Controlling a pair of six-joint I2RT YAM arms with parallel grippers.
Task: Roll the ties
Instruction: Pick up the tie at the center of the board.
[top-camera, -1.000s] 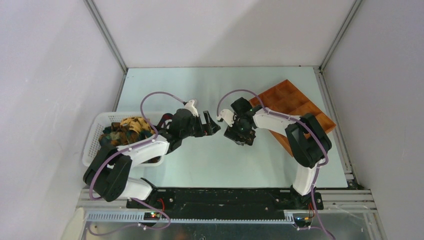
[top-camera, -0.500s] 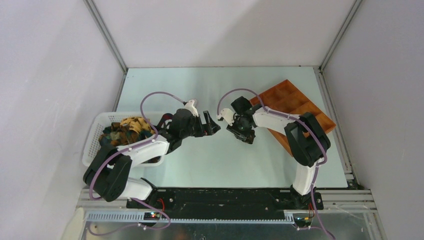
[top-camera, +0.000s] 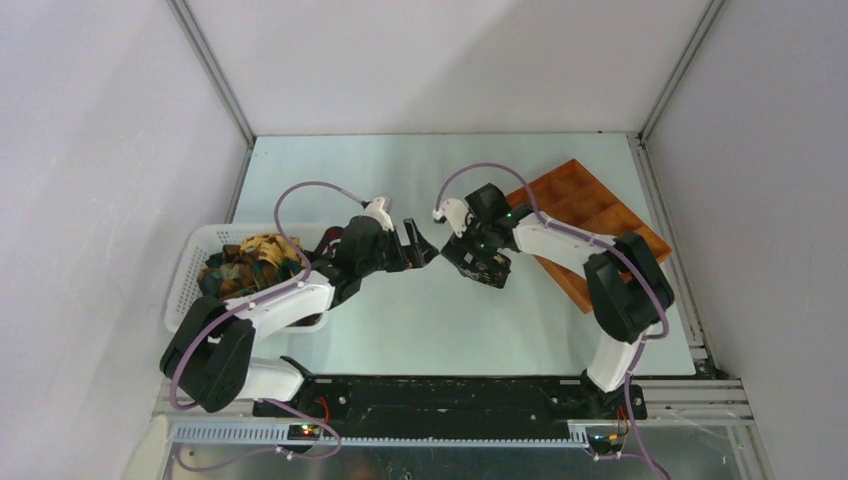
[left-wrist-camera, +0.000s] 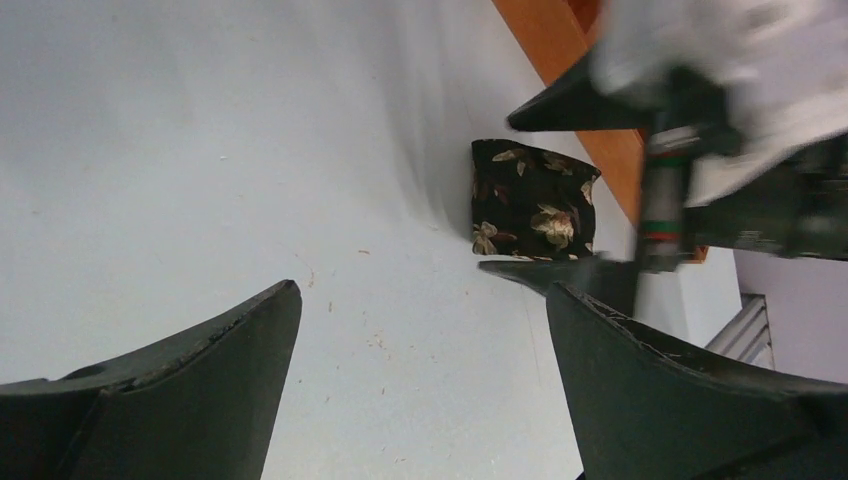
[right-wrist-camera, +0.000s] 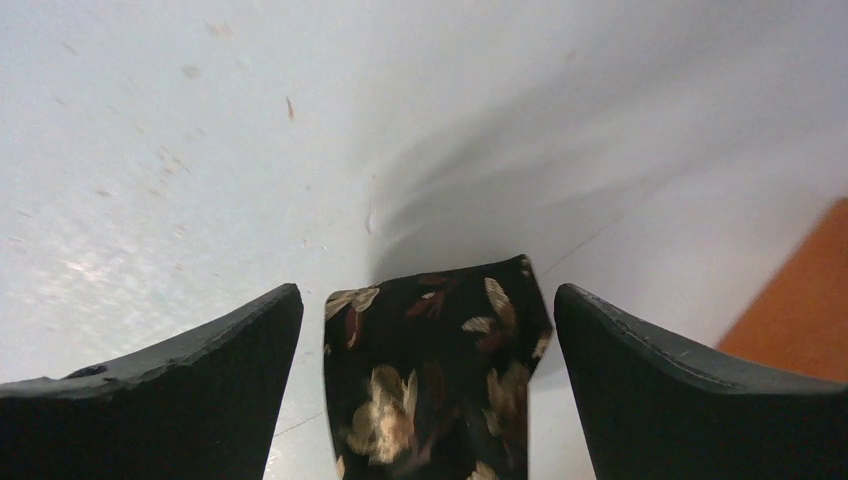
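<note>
A rolled tie (right-wrist-camera: 430, 385), dark with gold and brown leaves, stands on the pale table between the jaws of my right gripper (right-wrist-camera: 428, 300). The jaws are open, with a gap on each side of the roll. The left wrist view shows the same roll (left-wrist-camera: 535, 200) ahead, with a right finger above and below it. My left gripper (left-wrist-camera: 425, 300) is open and empty, a short way left of the roll. In the top view the left gripper (top-camera: 425, 243) faces the right gripper (top-camera: 478, 266), which partly hides the roll. More ties (top-camera: 245, 262) are heaped in the basket.
A white mesh basket (top-camera: 190, 270) stands at the left edge beside the left arm. An orange compartment tray (top-camera: 590, 210) lies at the back right, just behind the right arm; its edge shows in both wrist views (left-wrist-camera: 560, 50) (right-wrist-camera: 800, 300).
The right wrist has swung up and turned a little over the roll. The left gripper has barely moved. The roll has stayed in place.
</note>
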